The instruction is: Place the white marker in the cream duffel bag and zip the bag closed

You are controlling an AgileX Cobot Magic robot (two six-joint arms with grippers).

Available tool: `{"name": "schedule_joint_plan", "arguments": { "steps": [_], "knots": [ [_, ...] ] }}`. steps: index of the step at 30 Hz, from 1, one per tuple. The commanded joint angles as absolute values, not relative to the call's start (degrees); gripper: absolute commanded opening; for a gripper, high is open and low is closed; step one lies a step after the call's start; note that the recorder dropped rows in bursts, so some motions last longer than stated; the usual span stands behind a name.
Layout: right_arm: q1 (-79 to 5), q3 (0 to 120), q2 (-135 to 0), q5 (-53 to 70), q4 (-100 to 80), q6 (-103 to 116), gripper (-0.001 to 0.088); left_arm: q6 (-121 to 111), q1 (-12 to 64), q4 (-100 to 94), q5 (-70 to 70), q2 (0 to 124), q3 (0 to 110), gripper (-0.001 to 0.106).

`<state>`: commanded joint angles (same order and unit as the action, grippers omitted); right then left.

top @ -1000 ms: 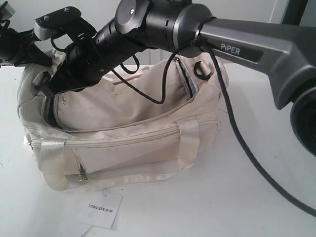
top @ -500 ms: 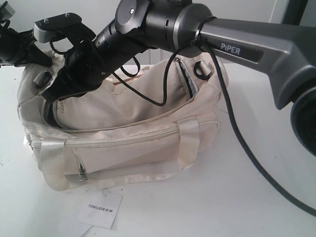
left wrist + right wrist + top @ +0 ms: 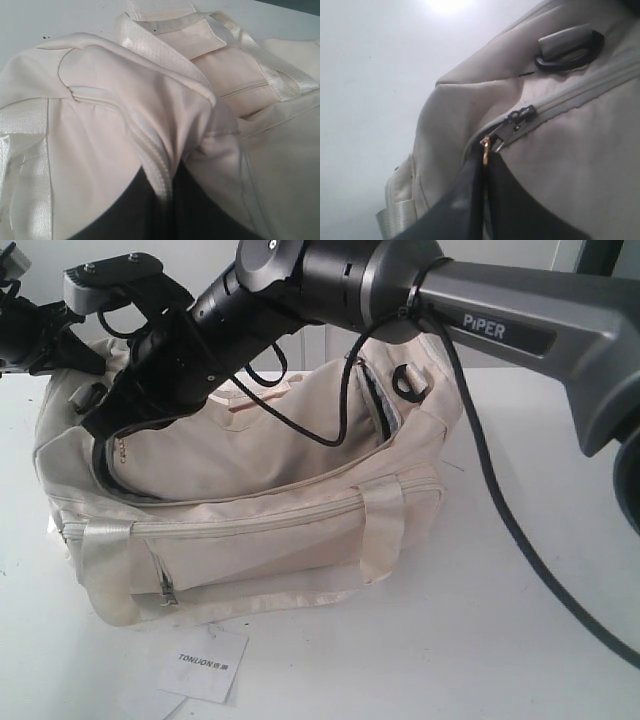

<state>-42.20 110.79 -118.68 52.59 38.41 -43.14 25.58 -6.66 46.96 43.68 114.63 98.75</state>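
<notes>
The cream duffel bag [image 3: 270, 530] sits on the white table [image 3: 500, 640], its front pocket facing the camera and a small paper tag [image 3: 200, 665] lying just in front of it. The right arm reaches across the whole bag to its left end, where the right gripper [image 3: 484, 172] is clenched. In its wrist view we see the dark fingers [image 3: 450, 210] pressed together on the gold zip pull [image 3: 485, 145], which hangs from the dark slider [image 3: 520, 116] at the end of the zip track. A black strap clip [image 3: 570, 47] sits just above that on the bag's end panel.

The left gripper [image 3: 162, 200] is at the same end of the bag. Its fingers [image 3: 120, 215] are closed on a fold of cream fabric with the zip tape running between them (we cannot tell how deep the hold goes). Along the top, the main opening gapes from that left end towards the right.
</notes>
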Motion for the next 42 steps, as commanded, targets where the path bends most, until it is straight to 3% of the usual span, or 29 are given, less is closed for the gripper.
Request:
{"name": "schedule_joint_plan", "arguments": {
  "steps": [37,38,40,42],
  "knots": [
    [-42.2,110.79,-118.45,60.25,38.33,-43.14,0.0,25.46,-6.66,46.96,43.68,114.63,98.75,0.0],
    [-42.2,110.79,-118.45,60.01,38.33,-43.14,0.0,25.46,-6.66,46.96,43.68,114.63,98.75,0.001],
    [-42.2,110.79,-118.45,59.36,38.33,-43.14,0.0,25.24,-6.66,46.96,43.57,114.63,98.75,0.013],
    [-42.2,110.79,-118.45,58.12,38.33,-43.14,0.0,25.24,-6.77,46.96,43.91,114.63,98.75,0.037]
  ]
}}
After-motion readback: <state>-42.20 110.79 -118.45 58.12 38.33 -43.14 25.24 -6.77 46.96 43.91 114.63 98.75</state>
